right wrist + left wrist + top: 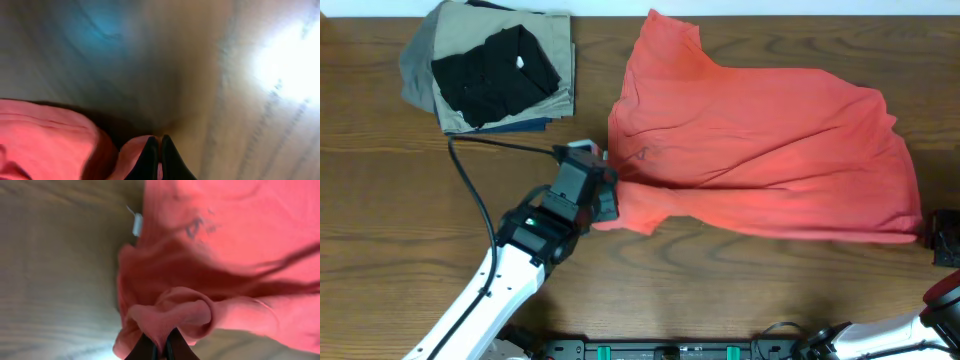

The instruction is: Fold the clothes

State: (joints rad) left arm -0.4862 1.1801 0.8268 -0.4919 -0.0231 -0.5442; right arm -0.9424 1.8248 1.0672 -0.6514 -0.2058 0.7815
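Observation:
The coral-red T-shirt (770, 150) lies spread over the right half of the wooden table, one sleeve pointing toward the far edge. My left gripper (603, 197) is shut on a bunched fold of the shirt at its lower left sleeve; the left wrist view shows the cloth (170, 315) pinched between the dark fingers (160, 347) and a white neck tag (137, 224). My right gripper (942, 238) is at the shirt's lower right corner. In the right wrist view its fingers (159, 150) are shut on a thin bit of the red cloth (135, 155).
A stack of folded garments, black (495, 70) on khaki (555, 50) with grey and navy below, sits at the far left. A black cable (470, 185) loops along the left arm to its wrist. The table's far edge is close behind the shirt.

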